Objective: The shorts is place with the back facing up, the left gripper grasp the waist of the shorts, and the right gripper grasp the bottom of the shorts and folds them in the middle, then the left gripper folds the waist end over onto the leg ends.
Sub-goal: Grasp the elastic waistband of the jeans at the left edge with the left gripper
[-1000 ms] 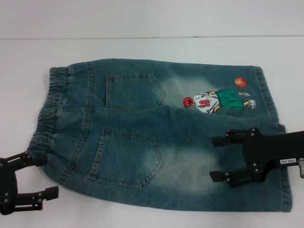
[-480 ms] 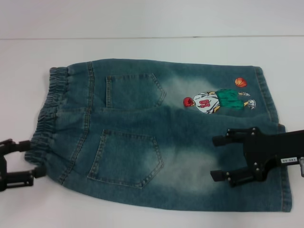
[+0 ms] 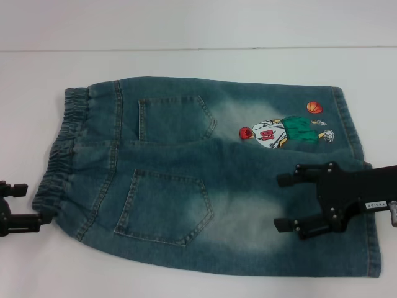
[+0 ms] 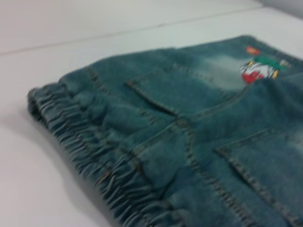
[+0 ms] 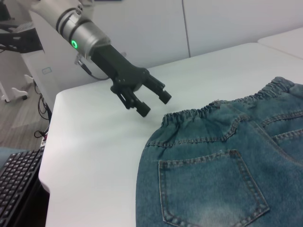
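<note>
The blue denim shorts [image 3: 186,174] lie flat on the white table [image 3: 186,62], back pockets up. Their elastic waist [image 3: 62,143] is at the left and the leg ends [image 3: 356,155] at the right. My left gripper [image 3: 37,202] is open at the near corner of the waist, and nothing shows between its fingers. The right wrist view shows the left gripper [image 5: 154,101] just off the waist [image 5: 208,111]. My right gripper [image 3: 285,202] hovers open over the near leg, its fingers pointing toward the waist. The left wrist view shows the waist [image 4: 94,156] up close.
A cartoon print with a basketball [image 3: 285,131] marks the far leg. White table surface surrounds the shorts on all sides. Past the table's left edge, the right wrist view shows a keyboard [image 5: 16,184] and the floor.
My left gripper has moved from the near-left corner of the view up to the near corner of the waist. The right gripper has hardly shifted.
</note>
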Action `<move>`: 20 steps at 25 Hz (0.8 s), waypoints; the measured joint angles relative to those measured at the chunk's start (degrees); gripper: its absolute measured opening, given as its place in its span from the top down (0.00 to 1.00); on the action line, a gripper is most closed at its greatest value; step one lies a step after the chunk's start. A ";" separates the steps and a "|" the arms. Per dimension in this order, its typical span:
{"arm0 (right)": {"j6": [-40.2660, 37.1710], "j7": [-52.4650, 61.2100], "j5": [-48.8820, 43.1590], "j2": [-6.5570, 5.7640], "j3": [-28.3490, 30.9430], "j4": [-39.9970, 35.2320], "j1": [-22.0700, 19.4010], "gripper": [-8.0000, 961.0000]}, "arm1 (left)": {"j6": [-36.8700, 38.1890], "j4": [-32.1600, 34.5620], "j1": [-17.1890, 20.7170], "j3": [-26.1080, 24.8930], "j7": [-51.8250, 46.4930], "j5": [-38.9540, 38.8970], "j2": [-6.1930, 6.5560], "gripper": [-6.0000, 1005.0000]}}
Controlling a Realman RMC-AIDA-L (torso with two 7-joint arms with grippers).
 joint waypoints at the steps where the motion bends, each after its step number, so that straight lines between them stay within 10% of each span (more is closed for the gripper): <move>1: 0.01 0.08 0.00 -0.01 0.04 0.00 0.06 0.02 | -0.63 0.00 -0.17 0.08 -0.16 0.45 -0.11 0.10; 20: 0.84 0.18 0.00 0.05 -0.20 -0.48 0.27 0.02 | -8.03 0.68 -1.05 0.99 -0.26 3.87 -3.33 0.11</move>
